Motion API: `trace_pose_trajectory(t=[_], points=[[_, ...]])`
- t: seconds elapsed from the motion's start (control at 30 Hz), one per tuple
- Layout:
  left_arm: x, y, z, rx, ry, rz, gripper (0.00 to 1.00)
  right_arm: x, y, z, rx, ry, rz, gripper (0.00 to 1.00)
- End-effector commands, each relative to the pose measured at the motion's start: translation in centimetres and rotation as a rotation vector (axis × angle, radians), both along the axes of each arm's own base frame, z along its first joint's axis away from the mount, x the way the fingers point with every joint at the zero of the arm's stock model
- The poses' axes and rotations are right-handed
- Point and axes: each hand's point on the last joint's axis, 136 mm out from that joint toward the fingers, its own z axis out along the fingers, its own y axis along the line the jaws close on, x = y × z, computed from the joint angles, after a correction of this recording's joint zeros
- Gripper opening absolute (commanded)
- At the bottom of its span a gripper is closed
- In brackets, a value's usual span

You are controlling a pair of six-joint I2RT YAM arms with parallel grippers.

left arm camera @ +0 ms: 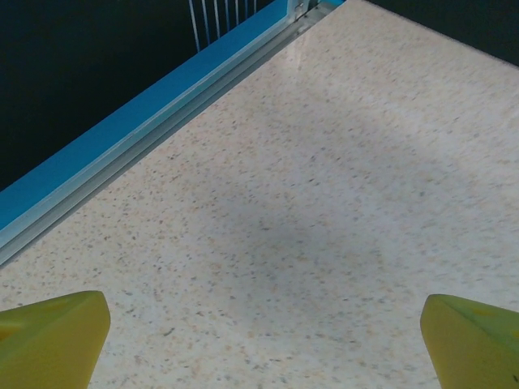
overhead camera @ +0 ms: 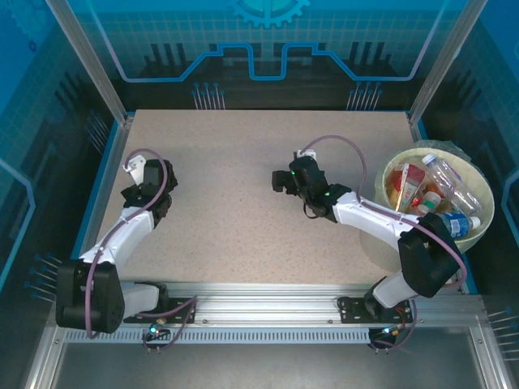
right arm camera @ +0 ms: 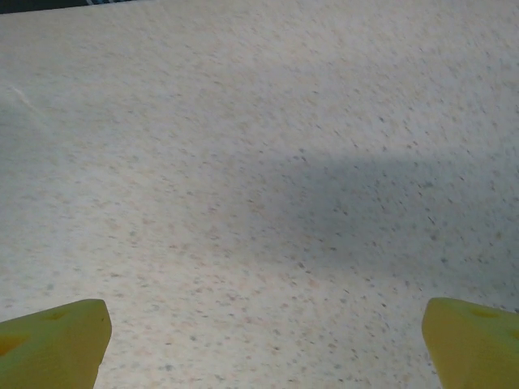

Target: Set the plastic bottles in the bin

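Observation:
The pale yellow-green bin [overhead camera: 480,228] stands at the table's right edge, with several plastic bottles [overhead camera: 444,173] lying inside it, clear with red, orange and blue labels. My right gripper [overhead camera: 281,180] hovers over the middle of the table, left of the bin, open with nothing between its yellow fingertips [right arm camera: 53,343]. My left gripper [overhead camera: 135,167] is at the table's left side, near the blue edge rail, also open and empty, its yellow fingertips [left arm camera: 50,338] wide apart over bare speckled tabletop.
A blue rail with a metal strip [left arm camera: 138,130] borders the speckled table [overhead camera: 243,219] on the left. Metal posts and a blue printed backdrop [overhead camera: 268,40] wall in the far side. The arm bases sit on a rail [overhead camera: 268,304] at the near edge.

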Motion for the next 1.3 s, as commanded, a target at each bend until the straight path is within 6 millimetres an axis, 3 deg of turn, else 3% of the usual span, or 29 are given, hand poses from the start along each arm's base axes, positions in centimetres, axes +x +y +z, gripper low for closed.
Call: trace_pose_trajectory(t=[0.0, 0.13, 0.43, 0.53, 0.63, 0.83, 0.93, 1.03, 1.13, 1.27], points=[[0.8, 0.6, -0.6, 0.042, -0.014, -0.030, 0.99, 0.8, -2.6, -0.3, 0.060, -0.070, -0.110, 1.00], [1.4, 0.4, -1.8, 0.023, -0.008, -0.061, 0.99, 0.0, -5.8, -1.6, 0.060, -0.073, -0.168, 1.00], [4.0, -2.5, -4.4, -0.063, 0.006, -0.253, 0.99, -1.3, -13.2, -0.4, 0.044, -0.116, -0.165, 1.00], [4.8, -3.6, -5.9, -0.091, 0.031, -0.318, 0.99, -1.9, -16.2, -1.1, -0.034, -0.091, -0.208, 1.00], [5.6, -4.1, -6.3, -0.100, 0.012, -0.356, 0.99, -1.8, -18.0, -1.6, 0.004, -0.071, -0.227, 1.00], [6.6, -4.5, -4.9, 0.004, -0.081, -0.442, 0.99, -0.7, -19.1, -1.5, 0.007, -0.070, -0.226, 1.00], [6.8, -6.1, -4.9, 0.013, -0.126, -0.543, 0.99, -0.3, -19.3, -1.3, -0.044, -0.070, -0.203, 1.00], [5.6, -8.3, -5.3, 0.036, -0.231, -0.672, 0.99, -0.5, -19.8, -1.4, -0.104, -0.062, -0.194, 1.00], [4.4, -7.4, -4.9, 0.068, -0.310, -0.618, 0.99, -0.5, -20.1, -1.6, -0.124, -0.060, -0.185, 1.00], [5.3, -6.3, -5.1, 0.098, -0.257, -0.534, 0.99, -0.6, -20.4, -3.0, -0.181, -0.038, -0.166, 1.00]])
